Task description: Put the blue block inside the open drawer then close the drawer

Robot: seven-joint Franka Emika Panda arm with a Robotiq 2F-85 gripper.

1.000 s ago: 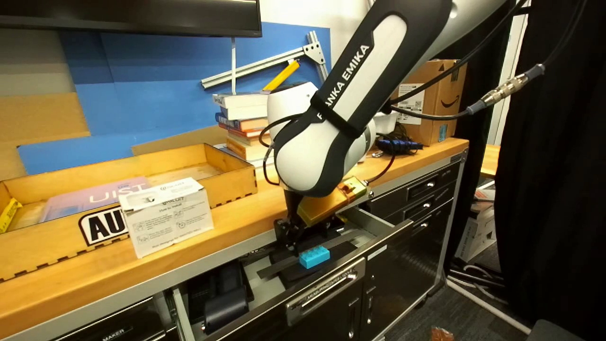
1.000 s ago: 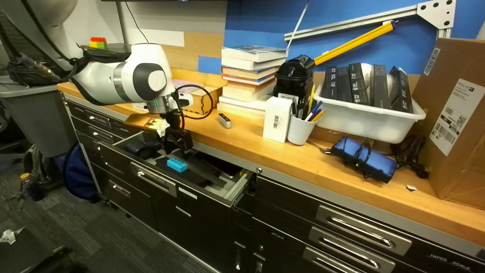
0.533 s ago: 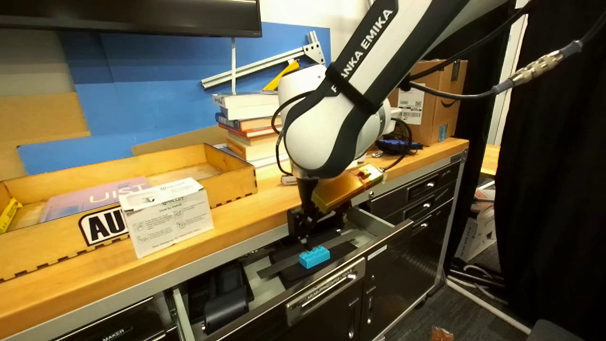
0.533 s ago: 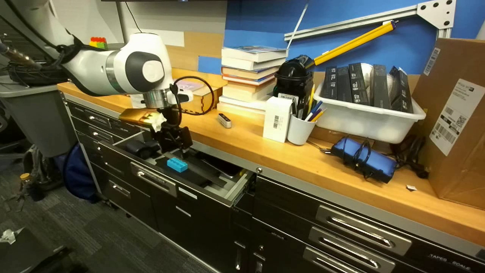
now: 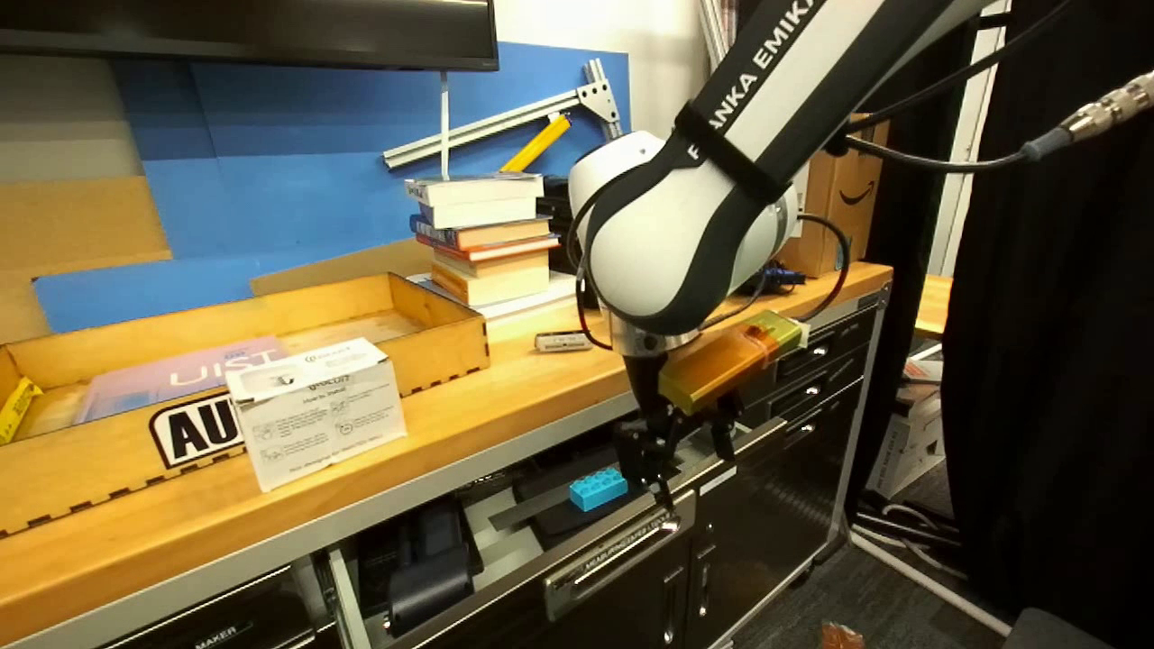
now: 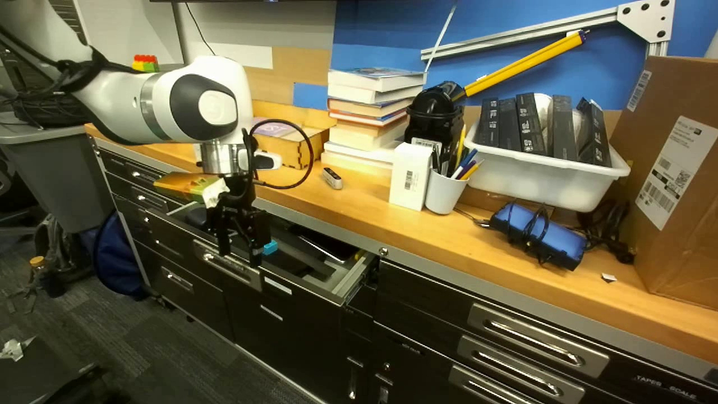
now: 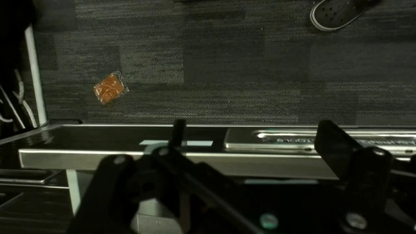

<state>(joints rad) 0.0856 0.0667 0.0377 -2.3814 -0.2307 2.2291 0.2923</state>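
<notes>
The small light-blue block (image 5: 599, 489) lies inside the open drawer (image 5: 505, 588), on dark flat items. In an exterior view the block (image 6: 270, 247) is partly hidden behind a finger. The drawer is pulled out, and its silver bar handle (image 5: 622, 548) is on the black front. My gripper (image 5: 694, 478) is open and empty, pointing down at the drawer's front edge, near the handle's end. Its two fingers stand well apart in an exterior view (image 6: 240, 258). In the wrist view the gripper (image 7: 252, 130) spans the drawer's front rim (image 7: 260, 165); the block does not show there.
A wooden countertop (image 5: 532, 388) runs above and behind the drawer. On it are a white carton (image 5: 325, 415), a wooden tray (image 5: 451, 351), stacked books (image 5: 487, 239) and a white bin (image 6: 549, 179). A dark roller-like item (image 5: 428, 586) lies in the drawer.
My gripper has moved from over the drawer's inside, behind the block, out to the drawer's front edge. The block and the drawer have not moved.
</notes>
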